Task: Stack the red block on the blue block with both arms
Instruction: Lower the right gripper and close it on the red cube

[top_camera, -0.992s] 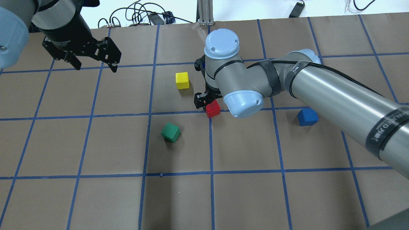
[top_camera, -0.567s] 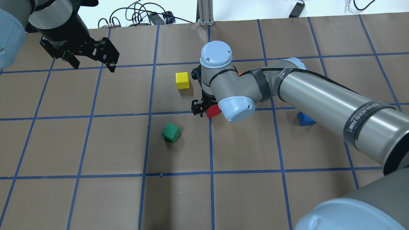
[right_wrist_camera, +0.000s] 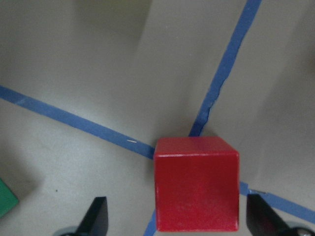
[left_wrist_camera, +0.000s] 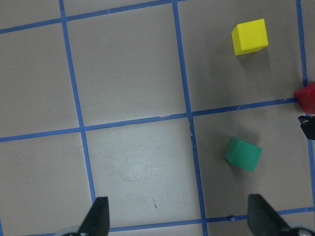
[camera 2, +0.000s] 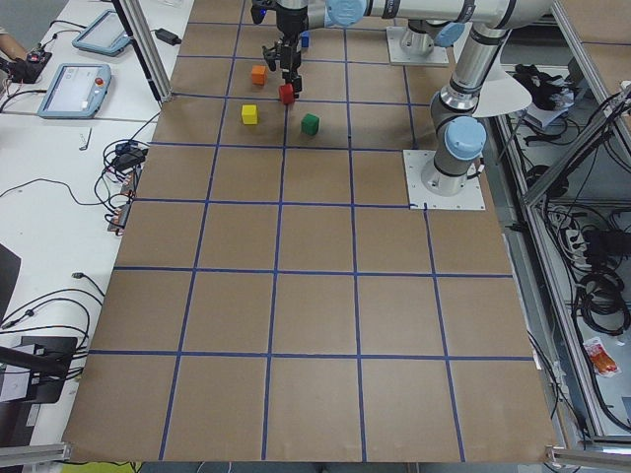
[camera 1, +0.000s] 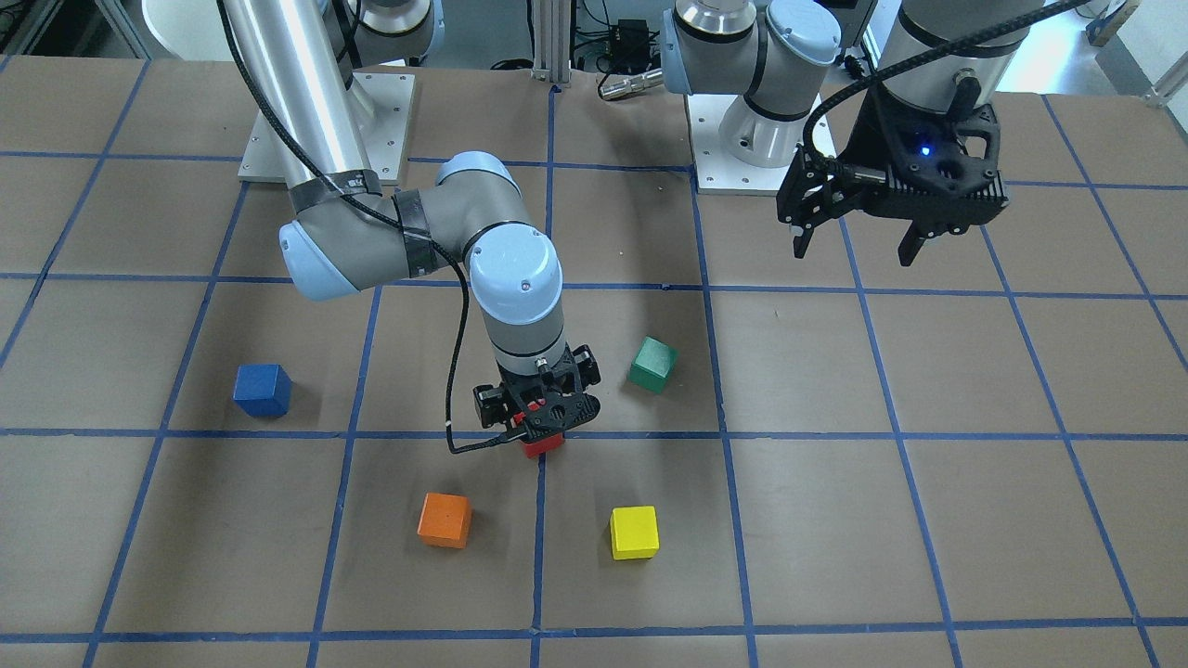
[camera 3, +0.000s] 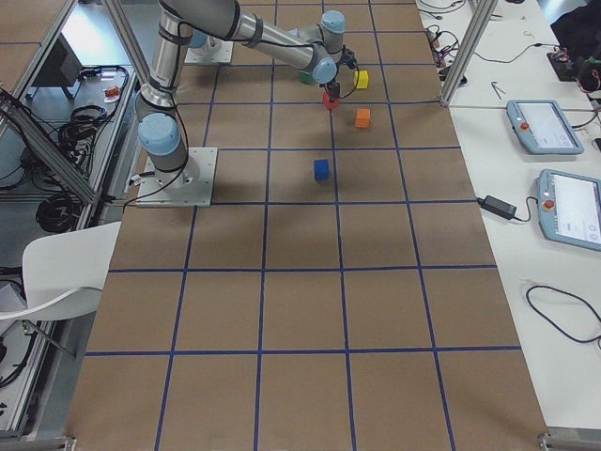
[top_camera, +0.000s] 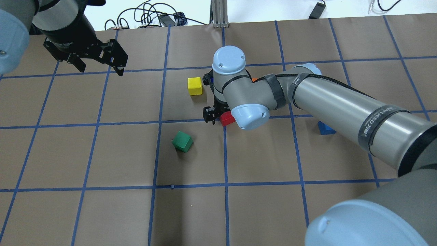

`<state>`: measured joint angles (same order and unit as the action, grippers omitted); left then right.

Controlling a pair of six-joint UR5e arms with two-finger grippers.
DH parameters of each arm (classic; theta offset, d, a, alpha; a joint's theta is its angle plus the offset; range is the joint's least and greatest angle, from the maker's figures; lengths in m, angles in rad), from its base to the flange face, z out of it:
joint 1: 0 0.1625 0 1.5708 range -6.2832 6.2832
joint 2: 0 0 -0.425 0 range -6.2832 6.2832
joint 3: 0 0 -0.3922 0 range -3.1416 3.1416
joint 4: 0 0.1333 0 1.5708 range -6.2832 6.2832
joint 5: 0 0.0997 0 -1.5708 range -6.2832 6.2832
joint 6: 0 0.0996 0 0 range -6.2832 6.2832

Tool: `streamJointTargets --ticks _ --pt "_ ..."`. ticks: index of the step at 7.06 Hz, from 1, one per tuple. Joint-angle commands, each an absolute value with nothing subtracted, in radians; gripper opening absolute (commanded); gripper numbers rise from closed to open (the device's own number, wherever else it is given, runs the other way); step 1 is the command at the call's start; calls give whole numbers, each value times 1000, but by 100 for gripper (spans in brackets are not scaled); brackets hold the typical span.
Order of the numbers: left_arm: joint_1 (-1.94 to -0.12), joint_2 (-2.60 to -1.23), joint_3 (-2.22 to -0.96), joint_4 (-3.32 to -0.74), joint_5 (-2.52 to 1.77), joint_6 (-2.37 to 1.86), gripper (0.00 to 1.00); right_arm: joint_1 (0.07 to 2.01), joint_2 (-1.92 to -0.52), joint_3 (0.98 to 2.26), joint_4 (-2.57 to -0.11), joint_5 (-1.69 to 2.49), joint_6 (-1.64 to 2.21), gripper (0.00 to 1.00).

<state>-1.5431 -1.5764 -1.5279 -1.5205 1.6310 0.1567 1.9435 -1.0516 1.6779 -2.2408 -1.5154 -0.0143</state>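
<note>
The red block (right_wrist_camera: pixel 197 184) sits on the brown table where two blue tape lines cross, also seen in the front view (camera 1: pixel 543 447) and overhead (top_camera: pixel 227 119). My right gripper (right_wrist_camera: pixel 179 219) is open and low over it, one finger on each side, not touching; it also shows in the front view (camera 1: pixel 543 417). The blue block (camera 1: pixel 263 390) stands alone to the robot's right, partly hidden by the right arm overhead (top_camera: pixel 326 129). My left gripper (top_camera: pixel 99 66) hangs open and empty high over the table's far left, also seen in the front view (camera 1: pixel 858 243).
A yellow cube (top_camera: pixel 195 85) and an orange cube (camera 1: pixel 445 520) stand just beyond the red block. A green cube (top_camera: pixel 182 141) lies tilted on the robot's side of it. Cables lie past the table's far edge (top_camera: pixel 146 17).
My right arm has moved left and down, so the open gripper now straddles the red block. The left gripper has hardly moved.
</note>
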Motion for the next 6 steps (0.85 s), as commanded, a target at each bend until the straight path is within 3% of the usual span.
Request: streamJointTargets --ticks 1,3,4,5,6 --pt "-1546 -1580 -1532 -1517 1632 153 100 1944 -1029 1655 -2244 -1516 -15 100" --pt "-1546 -1577 -1529 -1517 1631 147 100 1944 -1025 1649 -2243 -1525 -41 38" --pt "-1548 -1574 -1532 -1517 1629 141 100 1942 -1025 1648 -2237 -1528 -70 14" --pt "-1548 -1577 -1532 -1517 1623 146 100 1942 -1026 1647 -2227 -1520 -64 0" --pt "-1546 -1577 -1534 -1517 1587 158 100 1942 -1031 1646 -2220 -1520 -60 0"
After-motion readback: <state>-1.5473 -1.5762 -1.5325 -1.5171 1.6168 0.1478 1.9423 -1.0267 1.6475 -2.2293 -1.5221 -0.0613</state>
